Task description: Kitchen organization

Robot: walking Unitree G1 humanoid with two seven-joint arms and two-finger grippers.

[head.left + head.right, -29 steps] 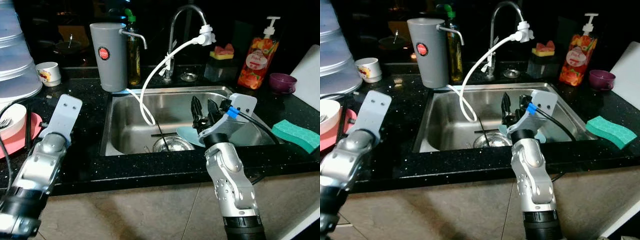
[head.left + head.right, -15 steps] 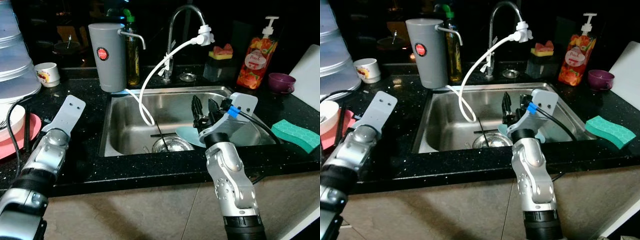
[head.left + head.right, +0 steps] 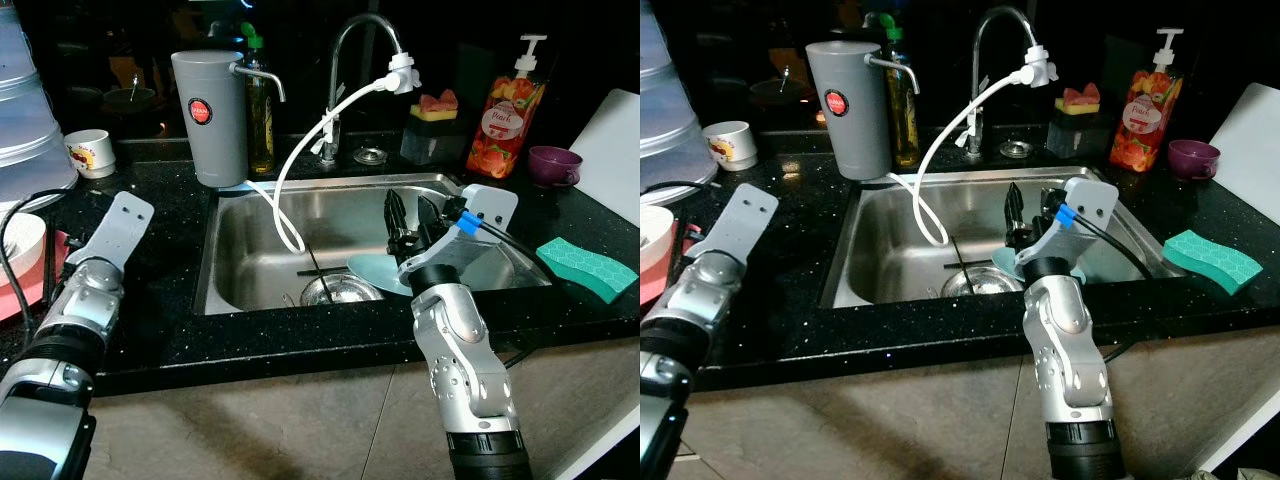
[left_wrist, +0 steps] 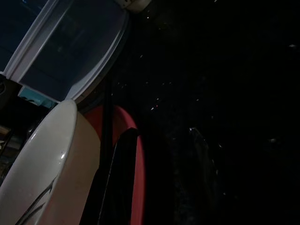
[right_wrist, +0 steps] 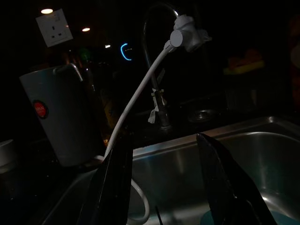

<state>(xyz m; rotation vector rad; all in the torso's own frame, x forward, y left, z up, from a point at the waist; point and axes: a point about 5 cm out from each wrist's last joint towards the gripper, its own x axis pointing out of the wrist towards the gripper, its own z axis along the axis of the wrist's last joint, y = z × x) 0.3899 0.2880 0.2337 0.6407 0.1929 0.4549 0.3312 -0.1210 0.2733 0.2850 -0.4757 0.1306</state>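
Left tool point(image 4: 159, 178) has drawn back toward white bowl point(image 4: 42, 164); right tool point(image 3: 410, 222) unmoved.

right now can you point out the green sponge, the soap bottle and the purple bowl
green sponge point(image 3: 585, 268), left eye view, middle of its top face
soap bottle point(image 3: 505, 118), left eye view, on the fruit label
purple bowl point(image 3: 556, 165), left eye view, its outer wall

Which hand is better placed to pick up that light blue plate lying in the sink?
The right hand: it hangs open over the steel sink, just above the round light blue plate. The left hand sits over the black counter, beside the sink.
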